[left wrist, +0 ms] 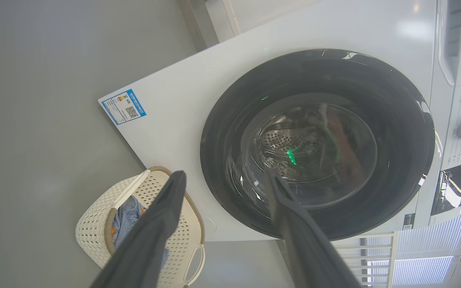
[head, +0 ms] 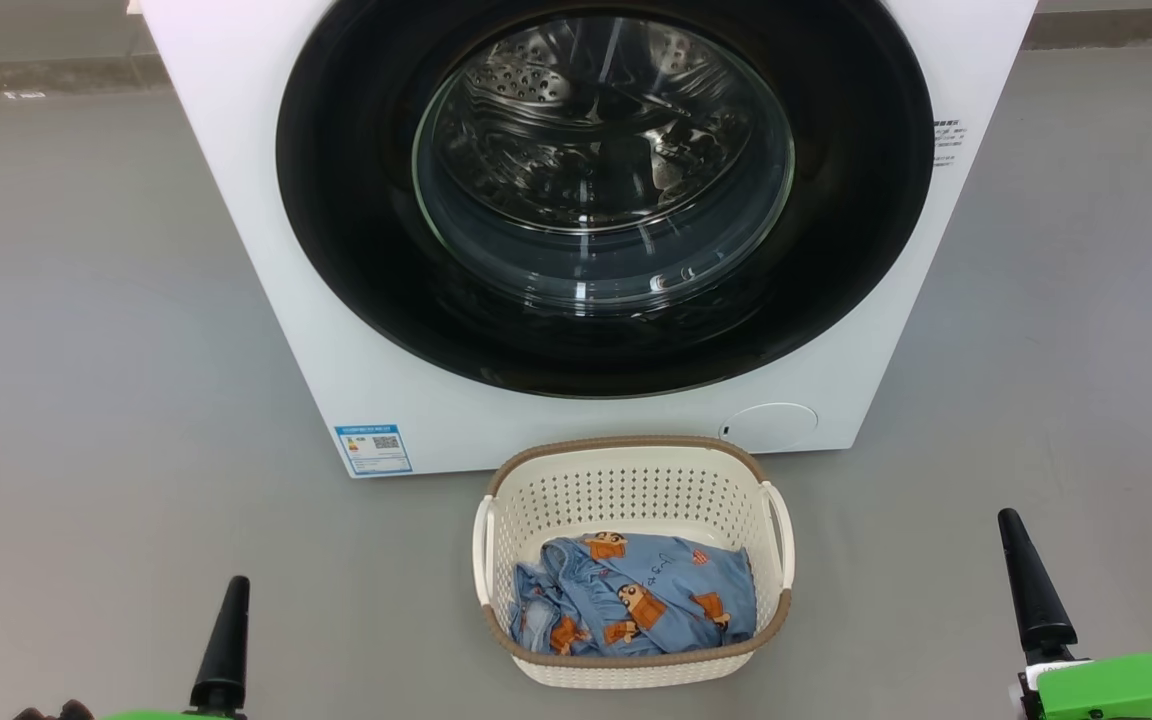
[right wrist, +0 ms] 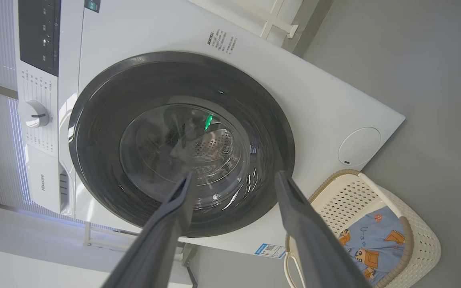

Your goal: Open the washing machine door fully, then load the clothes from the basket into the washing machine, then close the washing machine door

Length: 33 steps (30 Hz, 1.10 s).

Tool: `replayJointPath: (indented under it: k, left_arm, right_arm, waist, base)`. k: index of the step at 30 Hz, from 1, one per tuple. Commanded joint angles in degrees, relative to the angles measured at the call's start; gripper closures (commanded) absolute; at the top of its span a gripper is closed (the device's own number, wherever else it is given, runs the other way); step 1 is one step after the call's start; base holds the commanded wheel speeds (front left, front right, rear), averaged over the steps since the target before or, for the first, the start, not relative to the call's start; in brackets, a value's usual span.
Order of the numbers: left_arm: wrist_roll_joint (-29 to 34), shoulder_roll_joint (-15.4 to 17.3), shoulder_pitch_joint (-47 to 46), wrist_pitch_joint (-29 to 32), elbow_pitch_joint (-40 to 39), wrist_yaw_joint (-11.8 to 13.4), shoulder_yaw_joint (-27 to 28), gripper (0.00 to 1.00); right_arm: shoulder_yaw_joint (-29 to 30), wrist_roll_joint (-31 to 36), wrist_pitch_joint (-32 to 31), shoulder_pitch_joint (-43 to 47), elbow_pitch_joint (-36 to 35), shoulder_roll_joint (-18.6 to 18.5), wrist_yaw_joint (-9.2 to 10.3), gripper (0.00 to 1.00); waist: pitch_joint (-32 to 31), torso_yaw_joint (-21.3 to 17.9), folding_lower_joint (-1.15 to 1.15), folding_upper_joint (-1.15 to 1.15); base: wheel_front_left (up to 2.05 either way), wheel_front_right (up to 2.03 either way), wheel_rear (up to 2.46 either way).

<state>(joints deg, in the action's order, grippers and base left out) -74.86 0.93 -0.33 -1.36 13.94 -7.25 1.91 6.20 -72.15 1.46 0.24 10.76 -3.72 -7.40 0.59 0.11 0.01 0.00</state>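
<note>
The washing machine door [head: 356, 250] is shut flush against the washing machine [head: 236, 200], so opening it looks like step 1. The basket [head: 636, 480] stands on the floor [head: 86, 350] just in front of the washing machine, below the door. The clothes [head: 636, 600] are bundled inside it, probably to keep the carry short. The left fingers [left wrist: 162, 216] and right fingers [right wrist: 166, 224] are spread wide and hold nothing. They point toward the door, apart from the washing machine.

washing machine [head: 236, 200]: on the floor [head: 86, 350], behind the basket [head: 626, 485].
basket: just before the machine, below its door [head: 356, 250].
clothes [head: 636, 595]: in the basket.
label sticker [head: 373, 449]: left of the basket.
</note>
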Motion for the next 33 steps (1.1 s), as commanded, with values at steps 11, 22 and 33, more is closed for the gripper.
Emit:
replayJointPath:
  k: [11,22,33]
  left_arm:
    - [7.6,1.1,-1.5,-2.3,-3.0,-0.1,0.2,0.00]
    - [15.9,1.7,-1.4,-4.2,-4.1,-0.1,-0.3,0.00]
    - [24.3,2.4,-1.3,-6.0,-5.0,-0.2,-1.5,0.00]
  right_arm:
    - [-1.5,9.3,2.3,0.2,-3.7,-1.3,-0.04,0.00]
    - [-2.5,17.5,4.1,0.5,-5.3,-2.0,-0.05,0.00]
    - [-3.5,27.2,6.0,1.0,-6.4,-3.1,-0.06,0.00]
  waist:
    - [0.1,0.0,-0.01,0.00]
    - [0.2,0.1,-0.01,0.00]
    - [0.4,0.3,-0.01,0.00]
  base:
    - [0.00,0.00,0.00]
    - [0.00,0.00,0.00]
    - [0.00,0.00,0.00]
